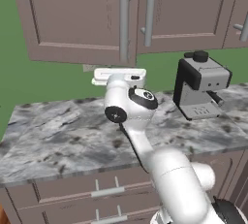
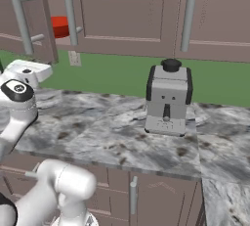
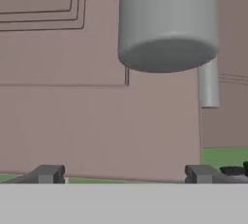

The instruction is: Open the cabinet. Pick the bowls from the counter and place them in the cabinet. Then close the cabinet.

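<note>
The cabinet's left door [image 1: 72, 19] stands ajar, and its right door [image 1: 186, 9] is shut. Through the gap a red bowl [image 2: 61, 26] rests inside the cabinet. My gripper [image 1: 118, 76] [image 2: 28, 69] hovers just below the left door's bottom edge, under its grey bar handle [image 1: 124, 24]. In the hand view the gripper [image 3: 123, 174] is open, its fingertips [image 3: 46, 173] wide apart with nothing between them. The handle's lower end [image 3: 167, 24] looms close above them, and the other door's handle [image 3: 208, 82] is behind it. The marbled counter [image 1: 63, 131] [image 2: 107, 132] lies beneath.
A grey and black coffee machine [image 1: 201, 85] [image 2: 168, 100] stands on the counter to the right of the arm. Brown drawer fronts [image 1: 106, 191] run below the counter edge. A narrower door with its own handle [image 2: 188, 17] hangs further right.
</note>
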Motion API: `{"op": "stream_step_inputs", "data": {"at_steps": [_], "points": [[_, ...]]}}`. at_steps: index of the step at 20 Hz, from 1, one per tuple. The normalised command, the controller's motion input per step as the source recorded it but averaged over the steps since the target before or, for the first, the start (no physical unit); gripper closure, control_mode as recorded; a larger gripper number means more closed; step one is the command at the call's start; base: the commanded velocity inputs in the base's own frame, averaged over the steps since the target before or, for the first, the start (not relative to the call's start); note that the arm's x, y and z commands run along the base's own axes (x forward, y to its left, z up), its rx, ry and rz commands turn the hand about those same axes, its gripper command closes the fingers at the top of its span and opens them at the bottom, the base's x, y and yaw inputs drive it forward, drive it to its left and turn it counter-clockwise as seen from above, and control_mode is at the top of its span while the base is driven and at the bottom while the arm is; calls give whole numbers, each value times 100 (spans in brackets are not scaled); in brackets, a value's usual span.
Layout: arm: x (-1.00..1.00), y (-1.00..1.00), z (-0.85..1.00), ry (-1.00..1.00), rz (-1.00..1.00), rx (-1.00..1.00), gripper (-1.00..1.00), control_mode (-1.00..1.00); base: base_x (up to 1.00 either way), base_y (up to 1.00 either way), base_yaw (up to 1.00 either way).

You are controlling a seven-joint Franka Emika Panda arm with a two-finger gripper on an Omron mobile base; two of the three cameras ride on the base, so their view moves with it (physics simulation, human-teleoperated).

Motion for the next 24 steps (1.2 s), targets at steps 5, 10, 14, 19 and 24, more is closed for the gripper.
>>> {"op": "stream_step_inputs", "data": {"at_steps": [5, 10, 14, 19, 24], "points": [[97, 31, 11, 0, 6, 0, -100, -100, 0, 0, 0], [100, 0, 76, 0, 2, 0, -100, -100, 0, 0, 0], [100, 0, 78, 0, 0, 0, -100, -100, 0, 0, 0], [100, 0, 39, 0, 0, 0, -100, -100, 0, 0, 0], [100, 1, 3, 0, 1, 0, -100, -100, 0, 0, 0]]}}
